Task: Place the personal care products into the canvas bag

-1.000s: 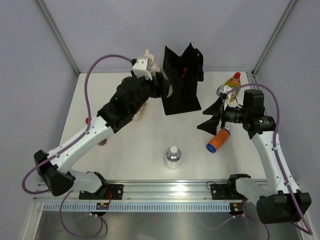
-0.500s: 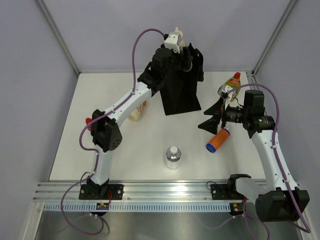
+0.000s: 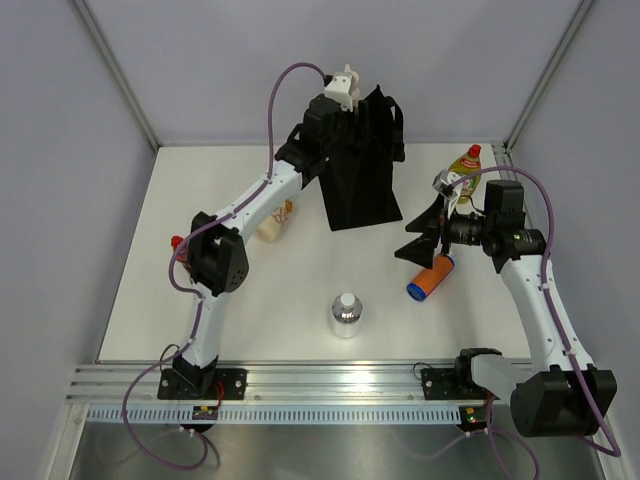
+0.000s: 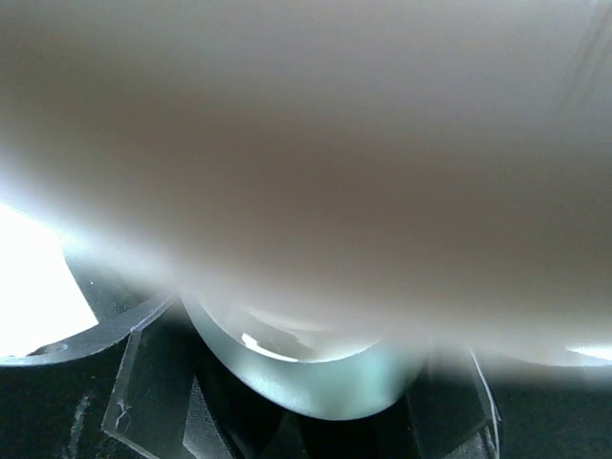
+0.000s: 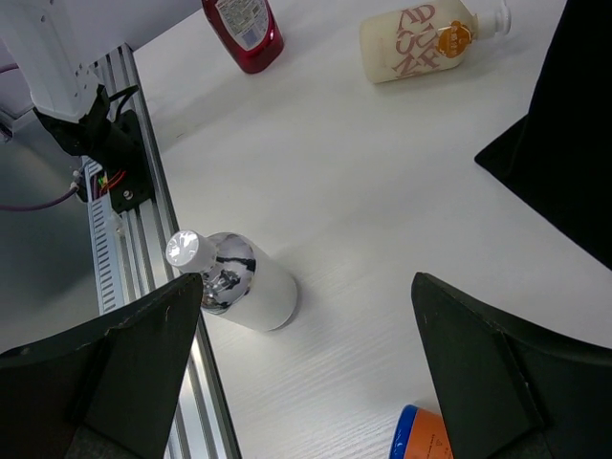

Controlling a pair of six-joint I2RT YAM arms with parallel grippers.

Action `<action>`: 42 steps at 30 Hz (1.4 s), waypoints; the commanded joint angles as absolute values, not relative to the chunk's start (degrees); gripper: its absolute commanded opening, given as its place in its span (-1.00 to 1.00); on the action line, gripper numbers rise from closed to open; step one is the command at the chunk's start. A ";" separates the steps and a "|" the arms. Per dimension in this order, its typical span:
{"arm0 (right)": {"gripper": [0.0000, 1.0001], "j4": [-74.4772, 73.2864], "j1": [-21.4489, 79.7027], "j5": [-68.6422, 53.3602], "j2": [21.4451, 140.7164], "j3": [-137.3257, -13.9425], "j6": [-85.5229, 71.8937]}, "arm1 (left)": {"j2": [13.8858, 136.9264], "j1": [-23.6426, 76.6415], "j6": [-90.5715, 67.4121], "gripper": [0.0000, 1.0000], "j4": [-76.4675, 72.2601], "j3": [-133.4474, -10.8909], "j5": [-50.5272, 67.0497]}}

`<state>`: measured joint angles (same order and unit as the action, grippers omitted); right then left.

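Top overhead; right wrist shares clear bottle [image 3: 346, 312].

The canvas bag [image 3: 362, 190] is matt black cloth. The white worktop [image 5: 382, 191] is smooth and faintly grained. The clear white-capped bottle [image 5: 251, 289] shines like a mirror, the red bottle [image 5: 244, 29] is glossy plastic, and the near-edge rail [image 3: 330, 385] is ribbed bare metal.

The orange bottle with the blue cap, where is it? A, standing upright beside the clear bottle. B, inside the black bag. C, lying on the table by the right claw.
C: the orange bottle lies on its side on the table, beside the open right claw.
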<state>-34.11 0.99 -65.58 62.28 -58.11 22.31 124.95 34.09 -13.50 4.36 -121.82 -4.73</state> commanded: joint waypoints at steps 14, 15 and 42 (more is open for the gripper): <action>0.99 -32.34 0.62 -67.85 62.93 -57.74 22.94 | 125.68 33.49 -5.45 -0.24 -7.30 -121.12 0.69; 0.99 -32.34 0.62 -68.03 62.93 -57.74 23.03 | 125.68 33.49 -5.54 -0.14 -7.38 -120.77 1.31; 0.99 -39.87 0.62 -69.26 63.10 -60.45 32.22 | 115.32 33.05 -6.42 0.91 2.27 -119.09 7.11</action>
